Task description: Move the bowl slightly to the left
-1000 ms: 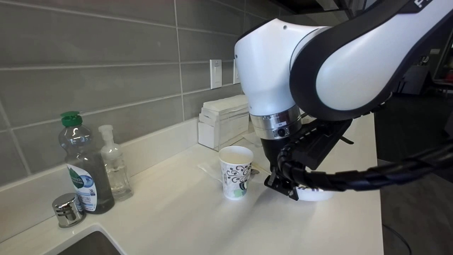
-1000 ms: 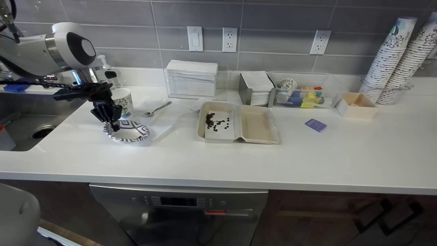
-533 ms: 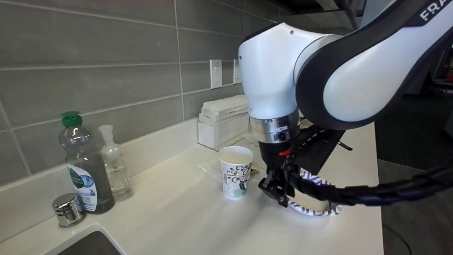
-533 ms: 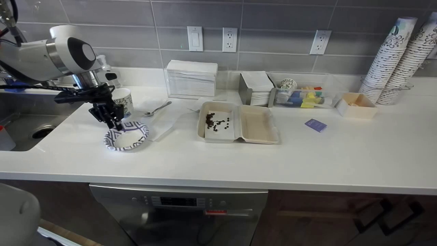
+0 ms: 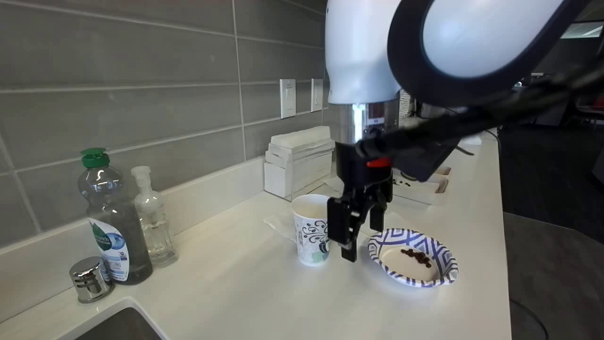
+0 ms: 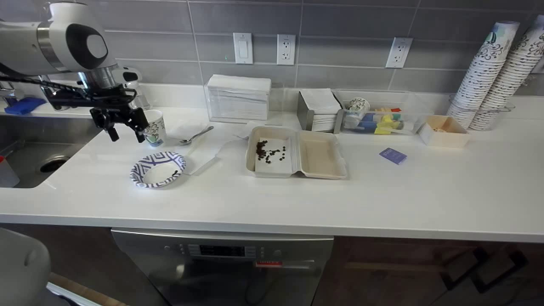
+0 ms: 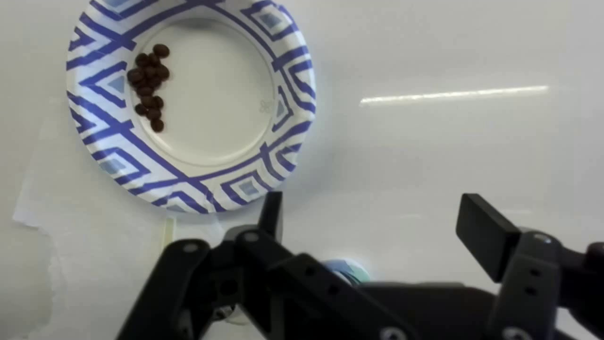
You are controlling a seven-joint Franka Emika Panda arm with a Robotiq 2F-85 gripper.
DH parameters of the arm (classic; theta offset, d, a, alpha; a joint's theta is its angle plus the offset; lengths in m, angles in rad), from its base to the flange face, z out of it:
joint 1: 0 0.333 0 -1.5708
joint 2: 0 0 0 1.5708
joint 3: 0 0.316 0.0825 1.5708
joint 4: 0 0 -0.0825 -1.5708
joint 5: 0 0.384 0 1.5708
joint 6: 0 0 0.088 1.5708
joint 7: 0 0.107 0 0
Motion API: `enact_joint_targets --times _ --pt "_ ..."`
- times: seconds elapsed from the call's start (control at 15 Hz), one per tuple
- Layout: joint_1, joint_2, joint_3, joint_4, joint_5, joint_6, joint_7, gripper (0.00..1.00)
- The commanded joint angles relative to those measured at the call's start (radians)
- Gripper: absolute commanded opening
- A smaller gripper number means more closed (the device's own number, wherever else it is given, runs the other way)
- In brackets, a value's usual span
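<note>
The bowl (image 7: 212, 99) sits on the white counter (image 6: 297, 204), with a small heap of brown beans (image 7: 150, 87) in it, over at one side. The cup (image 5: 311, 236) stands near the bowl but does not touch it. I think the cup is the first thing that could go wrong. It is tall and looks light, and in an exterior view the pincer (image 6: 126, 137) looks very close to it, so a quick swing that way might knock it over. I cannot tell if they touch. The bowl looks light too. If the pincer grabs the rim and lifts one side, the beans could roll and spill. If it shoves too hard, the bowl could go too far, when the job asks for just a little bit to the left. The thin sheet (image 7: 94, 255) right by the bowl might get dragged along as well. I cannot say if the move is done or yet to come.

The pincer is spread wide, with a big gap between its two sides in the wrist view. It holds nothing. It hangs above the counter, apart from the bowl
</note>
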Motion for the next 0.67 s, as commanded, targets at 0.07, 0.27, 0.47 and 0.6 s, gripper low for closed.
enact_joint_targets --times 0.07,0.27,0.47,0.6 --pt "-0.014 -0.164 -0.023 -0.02 0.158 -0.044 -0.117 1.0" --pt "-0.037 -0.267 -0.053 -0.028 0.165 -0.132 -0.115 1.0" --pt "-0.073 -0.353 -0.085 -0.017 0.125 -0.267 -0.127 1.0" --pt "-0.093 -0.396 -0.116 -0.001 0.14 -0.364 -0.162 1.0"
